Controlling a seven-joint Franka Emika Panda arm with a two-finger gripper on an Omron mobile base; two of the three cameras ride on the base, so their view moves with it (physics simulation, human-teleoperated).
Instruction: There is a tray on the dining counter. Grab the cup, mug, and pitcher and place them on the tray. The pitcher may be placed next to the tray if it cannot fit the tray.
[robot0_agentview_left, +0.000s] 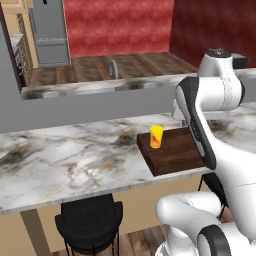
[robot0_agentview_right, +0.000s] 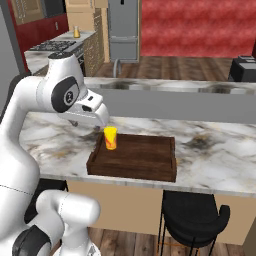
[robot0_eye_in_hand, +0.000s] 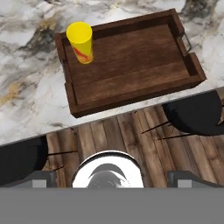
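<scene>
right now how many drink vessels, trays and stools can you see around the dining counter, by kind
small yellow handleless cup standing in a corner of the tray: 1
dark brown rectangular wooden tray on the white-grey marble dining counter: 1
black stools under the counter: 2
total: 4

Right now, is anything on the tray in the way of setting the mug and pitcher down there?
Only the cup stands on the tray, upright in one corner. The rest of the tray floor is bare wood, so nothing visible blocks it.
</scene>
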